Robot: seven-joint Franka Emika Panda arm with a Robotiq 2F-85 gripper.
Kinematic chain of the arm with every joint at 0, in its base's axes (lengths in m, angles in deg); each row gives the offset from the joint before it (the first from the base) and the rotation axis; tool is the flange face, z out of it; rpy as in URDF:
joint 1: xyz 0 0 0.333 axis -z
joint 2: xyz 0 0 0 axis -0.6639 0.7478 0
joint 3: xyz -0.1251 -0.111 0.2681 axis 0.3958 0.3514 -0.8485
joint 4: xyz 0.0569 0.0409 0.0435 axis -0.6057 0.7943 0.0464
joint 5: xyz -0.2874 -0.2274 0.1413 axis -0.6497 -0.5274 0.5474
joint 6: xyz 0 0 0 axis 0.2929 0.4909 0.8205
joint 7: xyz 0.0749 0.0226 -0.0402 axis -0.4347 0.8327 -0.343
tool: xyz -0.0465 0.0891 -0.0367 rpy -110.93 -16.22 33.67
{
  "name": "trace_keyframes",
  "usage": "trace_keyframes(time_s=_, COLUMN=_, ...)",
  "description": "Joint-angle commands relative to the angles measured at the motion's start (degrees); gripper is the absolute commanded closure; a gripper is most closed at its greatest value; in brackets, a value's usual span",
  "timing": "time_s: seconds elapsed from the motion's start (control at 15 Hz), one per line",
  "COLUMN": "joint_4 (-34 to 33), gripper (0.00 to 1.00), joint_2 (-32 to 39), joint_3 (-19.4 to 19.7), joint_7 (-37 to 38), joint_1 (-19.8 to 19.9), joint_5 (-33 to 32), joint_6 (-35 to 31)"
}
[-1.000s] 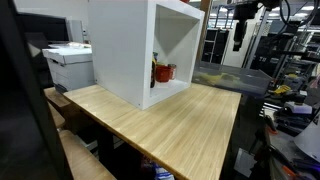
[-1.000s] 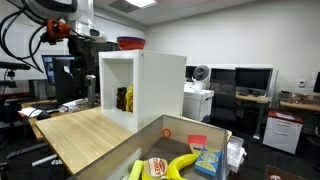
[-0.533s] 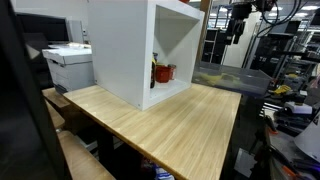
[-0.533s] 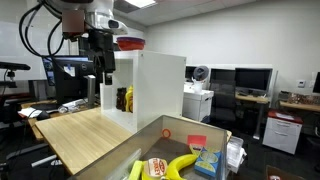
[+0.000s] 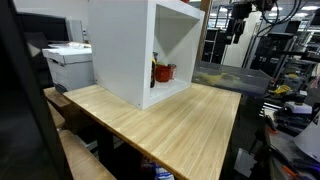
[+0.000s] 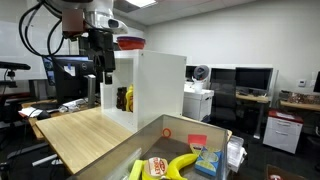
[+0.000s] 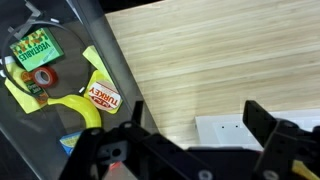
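Jaws: yours stand wide open, empty, high over the tabletop [image 7: 220, 50].
Nearest: white open-front cabinet [image 6: 160, 90], with a red bowl [image 6: 130, 43] on top.

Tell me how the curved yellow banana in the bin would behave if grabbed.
The curved yellow banana looks smooth, so it may slip in a pinch. Its bend probably makes it rock rather than roll. The yellow turkey-labelled packet against it might shift.
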Motion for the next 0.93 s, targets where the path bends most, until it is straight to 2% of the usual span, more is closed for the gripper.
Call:
trace_keyframes(time_s=0.0, joint_4=-3.6, gripper=0.0, joint_2=2.7, joint_3=0.9, joint_7=2.1, joint_1=1.8, joint_5=0.9, joint_6=-0.3)
trace_keyframes(time_s=0.27, joint_4=-10.0, gripper=0.0, joint_2=7.2, joint_3=3.5, joint_7=3.8, joint_1=3.8, joint_5=2.0, joint_6=-1.6)
trace_keyframes(time_s=0.47, joint_4=-13.0, gripper=0.0, joint_2=11.1, joint_3=4.9, joint_7=4.7, joint_1=4.3, joint_5=3.3, joint_6=-5.1)
trace_keyframes(time_s=0.67, joint_4=-14.5, gripper=0.0, joint_2=16.3, joint_3=5.2, joint_7=9.2, joint_1=5.0, joint_5=3.6, joint_6=-10.8)
trace_keyframes(time_s=0.87, joint_4=-17.4, gripper=0.0, joint_2=23.1, joint_3=5.5, joint_7=14.0, joint_1=5.7, joint_5=3.2, joint_6=-13.5)
